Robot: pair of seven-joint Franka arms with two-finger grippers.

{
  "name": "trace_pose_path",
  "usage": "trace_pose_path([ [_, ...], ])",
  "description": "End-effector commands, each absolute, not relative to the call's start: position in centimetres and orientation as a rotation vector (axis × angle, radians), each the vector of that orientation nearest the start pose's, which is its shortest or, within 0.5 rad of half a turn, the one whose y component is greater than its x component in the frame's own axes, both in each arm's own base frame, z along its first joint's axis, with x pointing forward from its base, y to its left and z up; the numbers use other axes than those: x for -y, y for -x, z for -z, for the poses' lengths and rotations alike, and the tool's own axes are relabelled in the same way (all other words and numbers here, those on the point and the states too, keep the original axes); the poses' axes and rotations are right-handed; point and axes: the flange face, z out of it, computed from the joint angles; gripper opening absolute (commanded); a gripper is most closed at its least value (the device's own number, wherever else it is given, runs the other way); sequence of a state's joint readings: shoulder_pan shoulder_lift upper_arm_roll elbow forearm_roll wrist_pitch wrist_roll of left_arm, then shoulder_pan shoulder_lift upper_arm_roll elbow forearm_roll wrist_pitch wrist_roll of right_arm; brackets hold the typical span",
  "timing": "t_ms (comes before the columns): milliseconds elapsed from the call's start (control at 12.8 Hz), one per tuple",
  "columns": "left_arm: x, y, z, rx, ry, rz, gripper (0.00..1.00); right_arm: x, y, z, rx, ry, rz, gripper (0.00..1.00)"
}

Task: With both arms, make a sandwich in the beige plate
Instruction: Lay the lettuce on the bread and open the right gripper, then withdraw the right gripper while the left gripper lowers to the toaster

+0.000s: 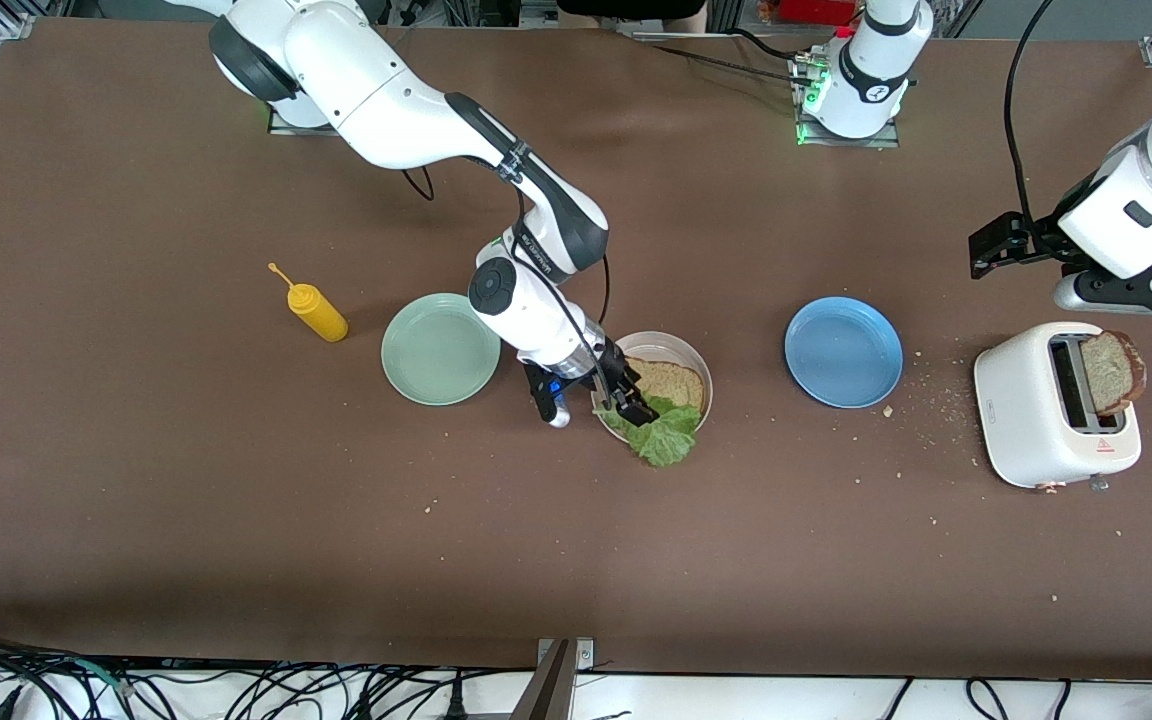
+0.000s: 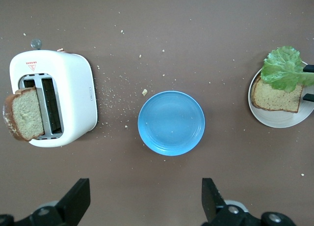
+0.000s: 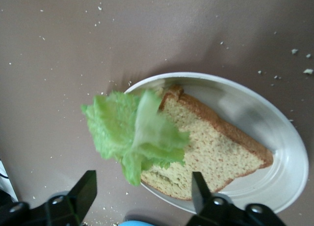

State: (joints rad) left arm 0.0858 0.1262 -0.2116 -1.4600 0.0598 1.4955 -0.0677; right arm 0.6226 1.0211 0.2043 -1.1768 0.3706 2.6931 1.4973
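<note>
Right now: beige plate point(image 1: 681, 351) mid-table, between mint green plate point(image 1: 440, 348) and blue plate point(image 1: 843, 351). One bread slice point(image 1: 671, 382) flat in it. Lettuce leaf point(image 1: 666, 430) on slice's 6 o'clock edge, long axis ~10–4, tip hanging over rim toward front cam. Right gripper point(image 1: 619, 396) over plate's 8 o'clock rim, jaws released, hides part of leaf. Left gripper point(image 2: 144, 196) over table near toaster point(image 1: 1051, 405), fingers apart, empty, waiting. 2nd slice point(image 1: 1111, 372) sticks up from toaster slot, lower part hidden.

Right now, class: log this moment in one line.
right claw: open over lettuce | lettuce: on bread, beige plate | left claw: open, waiting
</note>
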Motion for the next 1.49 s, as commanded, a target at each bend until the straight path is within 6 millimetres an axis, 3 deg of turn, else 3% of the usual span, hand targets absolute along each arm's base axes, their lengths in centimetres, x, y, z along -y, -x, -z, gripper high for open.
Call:
trace_pose_path([
  [0,5.9,-58.1,-60.2,-0.082,3.103,-0.117,1.00,-54.0,-59.6,-23.1,-1.341,2.186,-0.244,0.98],
  [235,5.9,-58.1,-60.2,-0.082,3.103,-0.117,1.00,-51.8,-61.9,-28.0,-1.321,2.313,-0.263,0.98],
  [391,5.9,-58.1,-60.2,-0.082,3.103,-0.117,1.00,-50.1,-62.5,-32.6,-1.212,2.423,-0.267,0.98],
  [548,5.9,-58.1,-60.2,-0.083,3.104,-0.118,1.00,-45.6,-64.0,-37.9,-1.059,2.530,-0.285,0.98],
  [783,5.9,-58.1,-60.2,-0.082,3.103,-0.117,1.00,-38.9,-64.5,-43.6,-0.761,2.750,-0.292,0.98],
  [939,5.9,-58.1,-60.2,-0.082,3.103,-0.117,1.00,-35.0,-64.3,-46.9,-0.479,2.955,-0.189,0.98],
  [1174,5.9,-58.1,-60.1,-0.082,3.103,-0.120,1.00,-28.4,-64.9,-49.9,-0.146,3.150,-0.142,0.99],
  [1409,5.5,-58.5,-59.4,-0.087,3.100,-0.138,1.00,-20.8,-65.8,-51.7,0.183,3.194,-0.198,0.99],
])
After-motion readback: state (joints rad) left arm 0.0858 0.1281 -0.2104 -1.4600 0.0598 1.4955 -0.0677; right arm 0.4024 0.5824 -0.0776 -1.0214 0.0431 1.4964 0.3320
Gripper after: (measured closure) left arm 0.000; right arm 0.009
